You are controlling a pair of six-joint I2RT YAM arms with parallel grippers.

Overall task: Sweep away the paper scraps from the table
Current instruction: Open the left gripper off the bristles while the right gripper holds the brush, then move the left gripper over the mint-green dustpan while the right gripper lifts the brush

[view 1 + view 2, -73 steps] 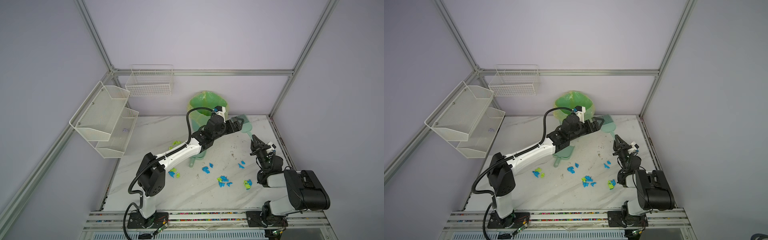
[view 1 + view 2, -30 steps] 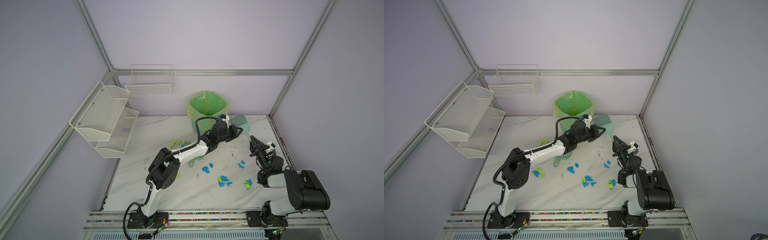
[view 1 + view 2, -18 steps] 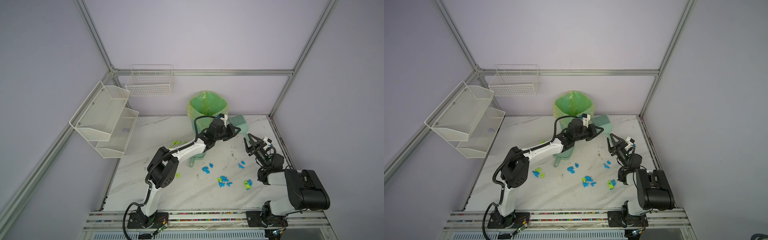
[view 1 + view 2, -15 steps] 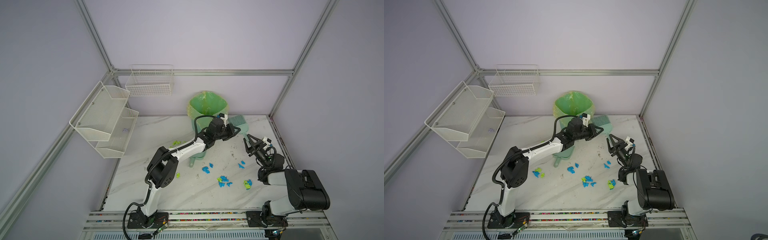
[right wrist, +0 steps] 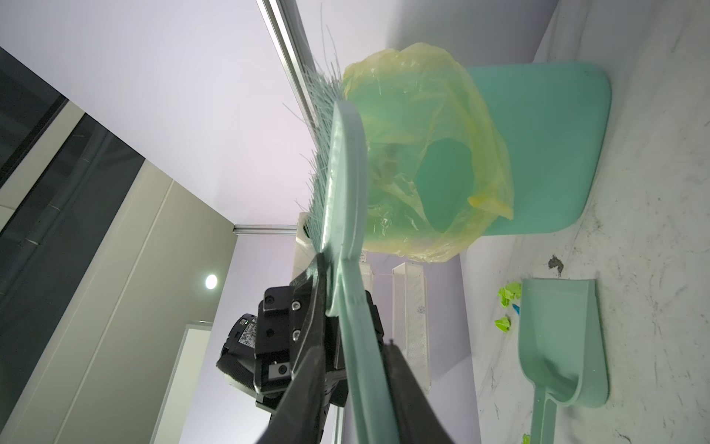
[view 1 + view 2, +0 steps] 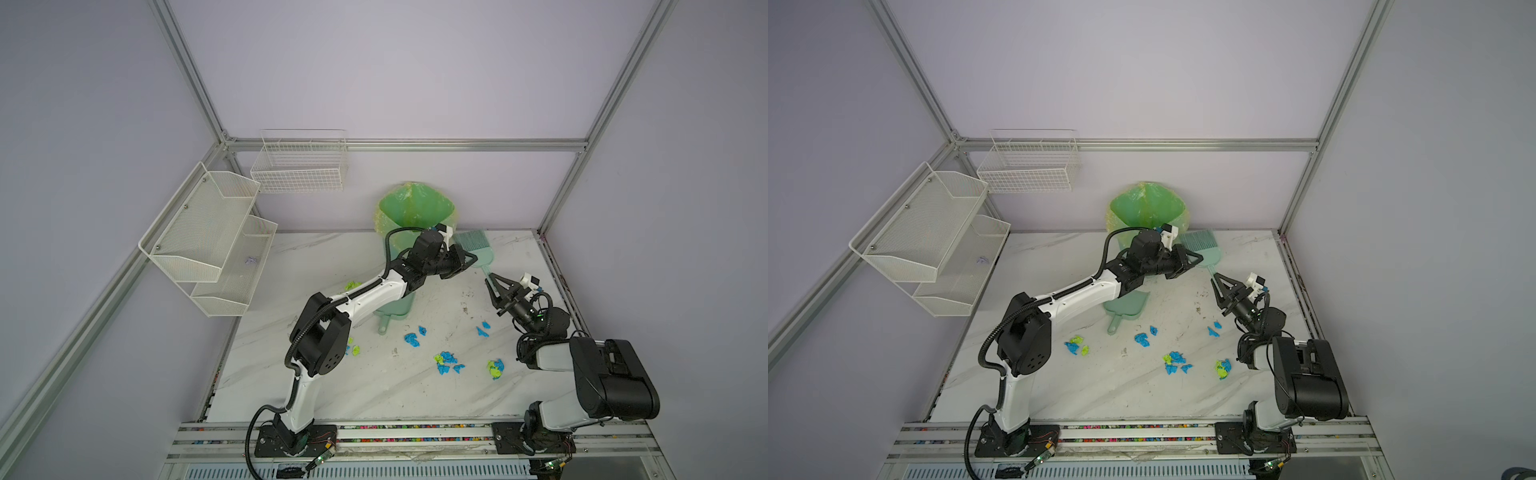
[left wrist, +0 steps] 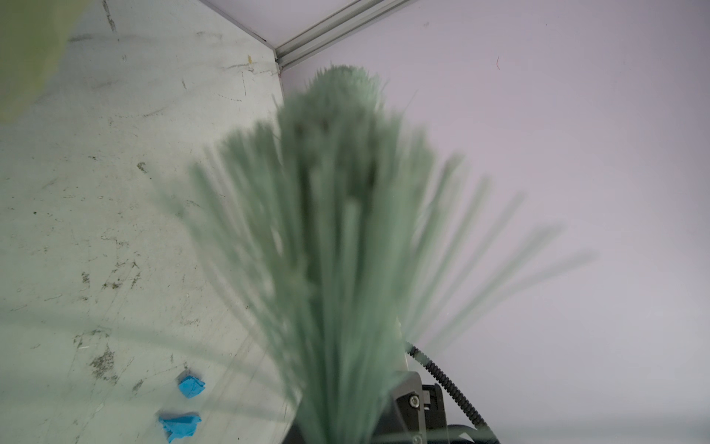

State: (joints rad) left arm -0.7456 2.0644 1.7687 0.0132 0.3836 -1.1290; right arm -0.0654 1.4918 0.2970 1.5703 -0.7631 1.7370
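The left gripper point(image 6: 465, 260) is pinched tight on the neck of the mint brush point(image 6: 471, 241), bristles toward the back wall beside the bag-lined bin point(image 6: 415, 203). The right gripper point(image 6: 491, 279) straddles the end of the brush's handle, though whether it clamps it cannot be told. The paper scraps point(image 6: 446, 359) lie loose on the table point(image 6: 332, 386) — blue and yellow-green bits mostly toward its front, a few by the dustpan point(image 6: 395, 309).
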